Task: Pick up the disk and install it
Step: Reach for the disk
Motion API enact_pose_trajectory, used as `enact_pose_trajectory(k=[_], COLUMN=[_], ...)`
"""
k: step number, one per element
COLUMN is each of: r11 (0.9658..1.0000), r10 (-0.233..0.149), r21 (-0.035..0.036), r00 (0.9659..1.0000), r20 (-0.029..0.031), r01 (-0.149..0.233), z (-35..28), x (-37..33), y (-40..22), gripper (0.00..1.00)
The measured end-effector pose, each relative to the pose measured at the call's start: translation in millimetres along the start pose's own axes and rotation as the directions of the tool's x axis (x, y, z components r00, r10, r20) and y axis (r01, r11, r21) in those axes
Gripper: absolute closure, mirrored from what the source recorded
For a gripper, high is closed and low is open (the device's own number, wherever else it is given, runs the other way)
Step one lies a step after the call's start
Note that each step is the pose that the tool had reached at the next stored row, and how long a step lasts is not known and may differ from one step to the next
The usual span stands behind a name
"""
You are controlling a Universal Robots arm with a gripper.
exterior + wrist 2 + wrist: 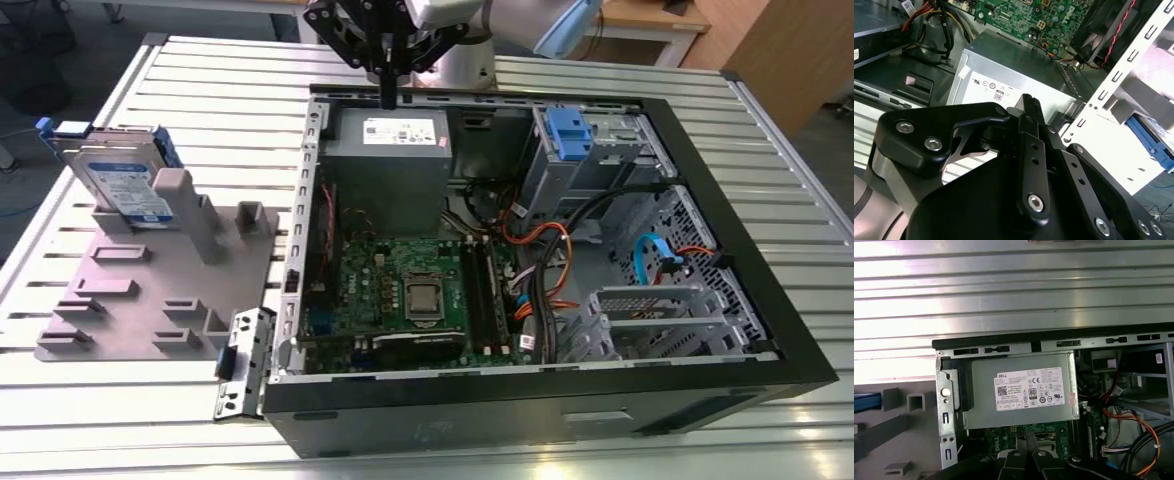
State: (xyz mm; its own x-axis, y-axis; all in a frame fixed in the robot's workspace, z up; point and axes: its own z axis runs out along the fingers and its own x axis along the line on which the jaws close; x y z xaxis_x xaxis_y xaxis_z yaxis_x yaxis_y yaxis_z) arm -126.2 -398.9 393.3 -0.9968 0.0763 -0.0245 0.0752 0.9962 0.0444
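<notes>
The end effector point(388, 97) is seen with its fingers drawn together and nothing held between them. It is poised directly over the rear rim of the open computer case point(534, 400), with the grey power supply point(387, 150) just below its tips.

The disk point(123, 178) is well apart from the end effector, out beyond the case's side wall. It stands on edge among the posts of a grey holder point(147, 300) on the slatted tabletop point(801, 250).

Several risks can be judged from this position. If the fingers were brought to the disk while together, it would be pushed rather than gripped, and it could be tipped out of its posts. If the case wall were crossed too low, the rim or the power supply might be struck. A grip taken off-centre on the upright disk could let it swing or slip. Inside the case, farther from the end effector, loose cables point(547, 250) lie beside the drive cage point(667, 310), where a carried disk could be snagged.
</notes>
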Motion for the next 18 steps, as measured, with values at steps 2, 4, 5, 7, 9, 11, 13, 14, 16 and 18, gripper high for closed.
enact_pose_trajectory(k=[2, 4, 5, 7, 9, 11, 13, 14, 16, 18], r11=[1.0000, 1.0000, 1.0000, 1.0000, 1.0000, 1.0000, 1.0000, 1.0000, 1.0000, 1.0000], r10=[0.000, 0.000, 0.000, 0.000, 0.000, 0.000, 0.000, 0.000, 0.000, 0.000], r21=[0.0000, 0.0000, 0.0000, 0.0000, 0.0000, 0.0000, 0.0000, 0.0000, -0.0001, 0.0000], r00=[1.0000, 1.0000, 1.0000, 1.0000, 1.0000, 1.0000, 1.0000, 1.0000, 1.0000, 1.0000], r20=[0.0000, 0.0000, 0.0000, 0.0000, -0.0001, 0.0000, 0.0000, 0.0000, 0.0000, 0.0000], r01=[0.000, 0.000, 0.000, 0.000, 0.000, 0.000, 0.000, 0.000, 0.000, 0.000], z=[0.0, 0.0, -0.1, -0.1, -0.1, -0.1, -0.2, -0.2, -0.2, -0.2], x=[0.4, 1.2, 1.7, 2.8, 3.8, 4.6, 5.2, 5.4, 7.0, 7.3], y=[0.0, -0.1, -0.1, -0.2, -0.3, -0.3, -0.4, -0.4, -0.5, -0.6], gripper=[0.89, 0.89, 0.89, 0.89, 0.89, 0.89, 0.89, 0.89, 0.89, 0.89])
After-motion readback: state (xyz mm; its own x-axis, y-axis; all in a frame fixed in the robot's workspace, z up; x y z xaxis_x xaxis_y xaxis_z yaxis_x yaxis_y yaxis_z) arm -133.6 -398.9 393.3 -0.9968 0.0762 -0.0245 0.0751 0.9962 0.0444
